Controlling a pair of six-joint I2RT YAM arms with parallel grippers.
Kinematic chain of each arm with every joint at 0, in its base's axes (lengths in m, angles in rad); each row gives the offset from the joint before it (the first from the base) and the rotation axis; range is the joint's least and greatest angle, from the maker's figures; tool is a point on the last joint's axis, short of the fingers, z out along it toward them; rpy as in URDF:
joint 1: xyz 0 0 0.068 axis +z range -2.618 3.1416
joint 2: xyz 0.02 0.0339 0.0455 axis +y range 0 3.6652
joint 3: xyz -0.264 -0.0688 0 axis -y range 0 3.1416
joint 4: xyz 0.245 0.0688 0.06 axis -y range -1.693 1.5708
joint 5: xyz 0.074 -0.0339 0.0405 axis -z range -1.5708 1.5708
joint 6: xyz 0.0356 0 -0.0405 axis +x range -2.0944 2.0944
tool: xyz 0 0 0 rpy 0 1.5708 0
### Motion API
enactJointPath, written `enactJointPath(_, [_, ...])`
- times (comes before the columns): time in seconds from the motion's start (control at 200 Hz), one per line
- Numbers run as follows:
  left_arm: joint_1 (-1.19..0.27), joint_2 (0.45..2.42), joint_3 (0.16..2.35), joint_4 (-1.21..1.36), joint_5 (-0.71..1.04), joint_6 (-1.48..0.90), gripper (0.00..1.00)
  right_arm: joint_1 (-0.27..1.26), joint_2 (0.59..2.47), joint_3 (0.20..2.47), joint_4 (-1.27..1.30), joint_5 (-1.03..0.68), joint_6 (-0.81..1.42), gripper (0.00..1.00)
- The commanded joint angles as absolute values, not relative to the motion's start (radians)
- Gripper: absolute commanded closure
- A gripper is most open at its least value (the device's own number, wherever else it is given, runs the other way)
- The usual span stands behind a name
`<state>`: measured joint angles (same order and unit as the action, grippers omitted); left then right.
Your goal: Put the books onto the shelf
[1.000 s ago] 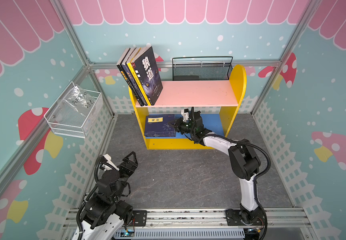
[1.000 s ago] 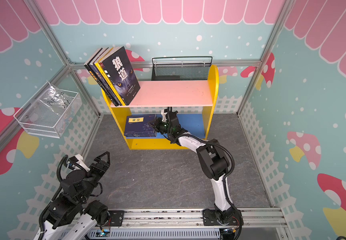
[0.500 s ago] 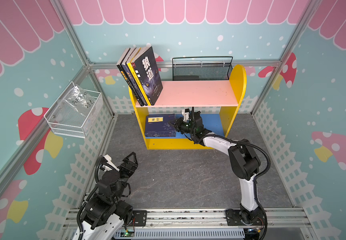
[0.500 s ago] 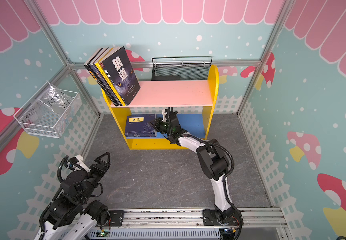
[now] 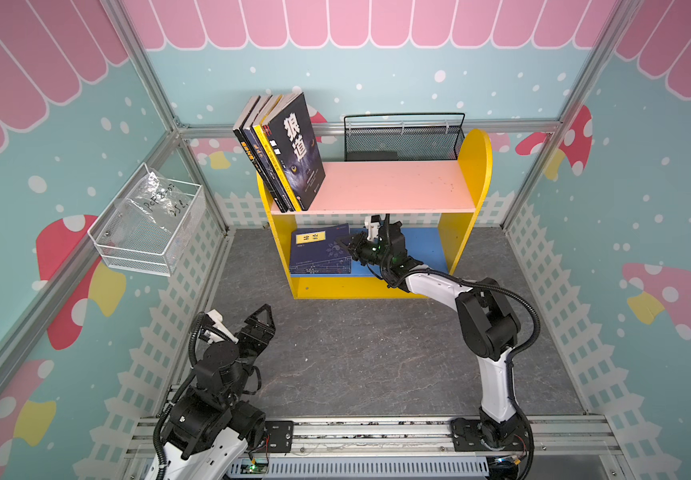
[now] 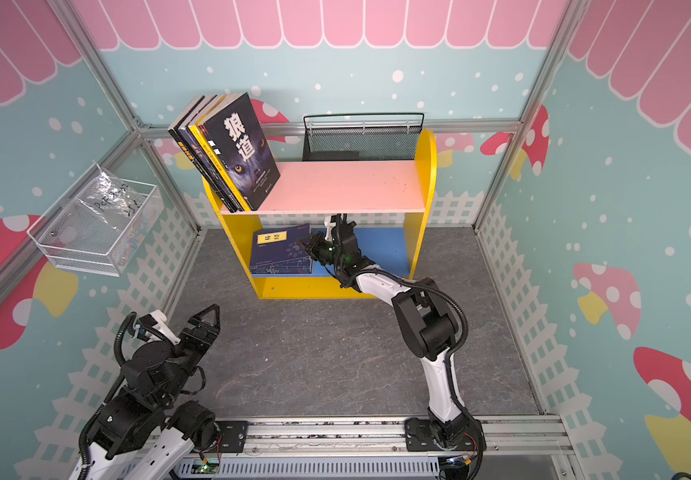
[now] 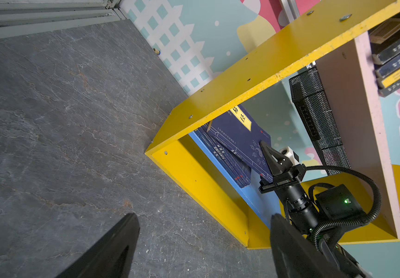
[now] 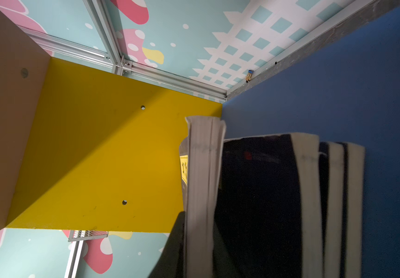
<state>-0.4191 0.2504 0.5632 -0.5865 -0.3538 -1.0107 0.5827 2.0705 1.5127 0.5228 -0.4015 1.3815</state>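
Note:
The shelf (image 5: 389, 187) (image 6: 344, 187) stands at the back, with several books (image 5: 294, 145) (image 6: 244, 145) leaning upright at the left end of its pink board. A stack of navy books (image 5: 314, 259) (image 6: 277, 259) lies on the blue lower board (image 8: 362, 84). My right gripper (image 5: 348, 245) (image 6: 306, 247) (image 8: 201, 240) reaches into the lower tier, shut on the right edge of the top navy book (image 7: 240, 134) (image 8: 203, 180). That book is tilted up off the stack. My left gripper (image 5: 258, 322) (image 6: 204, 320) (image 7: 203, 231) hangs open and empty over the floor at front left.
A black wire mesh basket (image 5: 402, 137) (image 6: 360, 137) sits behind the shelf. A white wire basket (image 5: 148, 224) (image 6: 94, 232) with a plastic bag hangs on the left wall. The grey floor (image 5: 377, 353) runs to the front rail (image 5: 356, 432).
My right gripper has risen slightly under the pink board, still gripping the top navy book. The left arm has stayed where it was.

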Motion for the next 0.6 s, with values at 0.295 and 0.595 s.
enactJointPath(0.295, [-0.414,0.25,0.554,-0.589,-0.345,-1.025,0.13,0.626,2.06,1.46,0.665,-0.332,1.463,0.84])
enactJointPath(0.595, [-0.416,0.25,0.553,-0.59,-0.347,-1.022,0.13,0.631,2.056,1.448,0.656,-0.327,1.455,0.84])
